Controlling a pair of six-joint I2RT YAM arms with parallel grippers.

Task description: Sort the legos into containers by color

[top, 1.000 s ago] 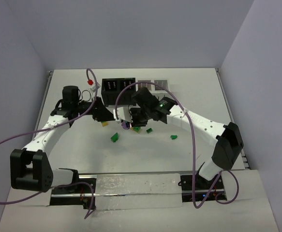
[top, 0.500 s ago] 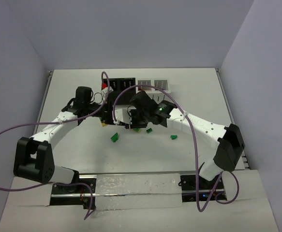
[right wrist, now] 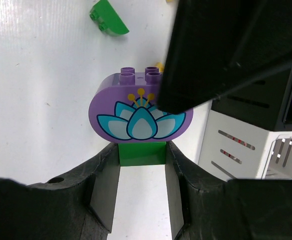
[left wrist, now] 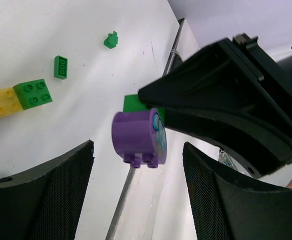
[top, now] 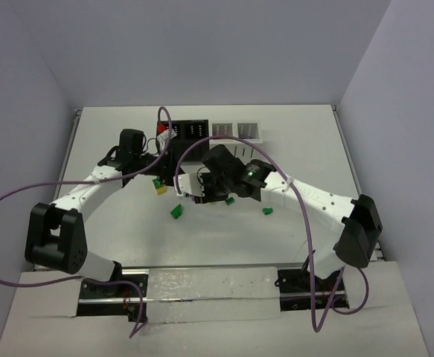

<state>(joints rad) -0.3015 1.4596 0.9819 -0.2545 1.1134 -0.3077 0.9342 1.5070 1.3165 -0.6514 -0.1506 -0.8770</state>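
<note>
purple flower brick (right wrist: 140, 117) stuck atop green brick (right wrist: 142, 152), aloft near containers (top: 183, 121). right gripper (right wrist: 141, 156) clamps green brick; left gripper (left wrist: 137, 147) spread at purple one. we judge: steadied for pulling colours apart.

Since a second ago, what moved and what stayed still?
The left gripper swung right, toward the right gripper, and its open jaws now frame the purple flower piece without gripping it. The right gripper stayed shut on the green brick under that piece, shifting only slightly. The loose green bricks and bins stayed put.
</note>
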